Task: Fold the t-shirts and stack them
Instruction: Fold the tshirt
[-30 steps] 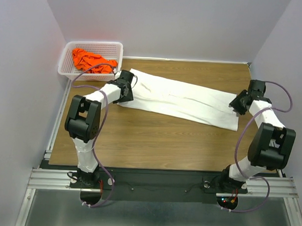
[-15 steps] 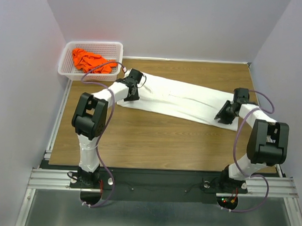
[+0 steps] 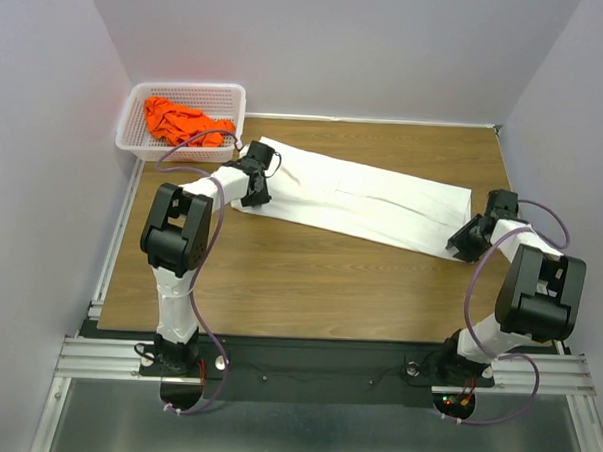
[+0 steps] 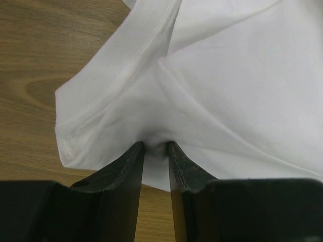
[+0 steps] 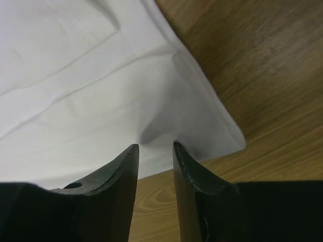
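The left pincer (image 4: 155, 146) is partly open at the white shirt (image 3: 363, 201). Its two dark fingers (image 4: 128, 169) stand close together, and a small bunch of cloth puckers up between their tips. Just left of that bunch a stitched hem curves round a corner of the cloth. Past the hem is the bare wooden surface (image 3: 309, 276). Ahead of this pincer the shirt spreads in broad, soft folds.

The right pincer (image 5: 154, 146) is partly open at the same shirt near its other end. A shadowed crease gathers right at its tips and cloth fills the narrow gap between them. The shirt's corner lies just to the right of this pincer, with bare wood beyond it.

From above, the white shirt is a long narrow band lying flat on the surface. It runs slantwise from one pincer to the other, with one pincer at each end.

The orange shirt (image 3: 181, 121) is crumpled inside a white basket (image 3: 187, 87). The basket sits behind and to the left of the left pincer, close to it but apart from the white shirt.
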`<state>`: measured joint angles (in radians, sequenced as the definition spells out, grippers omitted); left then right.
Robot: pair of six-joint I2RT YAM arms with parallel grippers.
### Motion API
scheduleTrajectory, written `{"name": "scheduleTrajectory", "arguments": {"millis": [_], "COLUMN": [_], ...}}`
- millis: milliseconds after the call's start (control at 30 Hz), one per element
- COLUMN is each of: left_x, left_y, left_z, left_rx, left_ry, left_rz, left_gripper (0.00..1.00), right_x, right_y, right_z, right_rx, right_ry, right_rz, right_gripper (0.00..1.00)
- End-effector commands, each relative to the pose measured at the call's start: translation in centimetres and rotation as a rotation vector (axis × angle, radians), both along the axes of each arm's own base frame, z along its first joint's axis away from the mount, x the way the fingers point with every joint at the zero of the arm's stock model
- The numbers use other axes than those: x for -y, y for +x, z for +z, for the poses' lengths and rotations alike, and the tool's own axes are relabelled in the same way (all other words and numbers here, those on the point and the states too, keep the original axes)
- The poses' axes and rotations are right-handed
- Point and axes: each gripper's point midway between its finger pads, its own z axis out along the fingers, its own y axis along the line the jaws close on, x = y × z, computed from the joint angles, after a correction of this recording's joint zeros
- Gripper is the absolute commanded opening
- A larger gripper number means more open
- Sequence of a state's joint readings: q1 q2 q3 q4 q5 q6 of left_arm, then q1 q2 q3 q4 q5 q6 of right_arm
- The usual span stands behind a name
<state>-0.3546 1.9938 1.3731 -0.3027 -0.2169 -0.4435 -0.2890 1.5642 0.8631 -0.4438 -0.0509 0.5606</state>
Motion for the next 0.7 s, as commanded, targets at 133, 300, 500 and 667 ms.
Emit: {"name": "scheduleTrajectory", "arguments": {"millis": [133, 300, 500, 667], "left_x": [-2.1, 0.4, 4.0, 6.9], "left_y": [-1.8, -1.7, -0.7, -0.5], "left_z": [2.6, 6.2, 7.8, 5.8], "left_rx": [-0.015, 0.049, 0.083, 0.059], "left_ry": [0.055, 0.034, -0.011, -0.059], "left_rz": [0.003, -0.039, -0.079, -0.087], "left_gripper": [0.58, 0.73, 0.75, 0.74], "right_x": [-0.1, -4.6, -7.6, -9.8], "right_y": [1.0, 2.8, 3.8, 3.7], "right_z": [4.7, 6.6, 5.3, 2.5], "right_rx": [0.115, 0.156, 0.102, 0.020], "right_ry": [-0.127, -0.132, -0.138, -0.123], "right_rz": [0.107, 0.306, 0.420, 0.498], "right_gripper": [0.40, 0.40, 0.39, 0.40]}}
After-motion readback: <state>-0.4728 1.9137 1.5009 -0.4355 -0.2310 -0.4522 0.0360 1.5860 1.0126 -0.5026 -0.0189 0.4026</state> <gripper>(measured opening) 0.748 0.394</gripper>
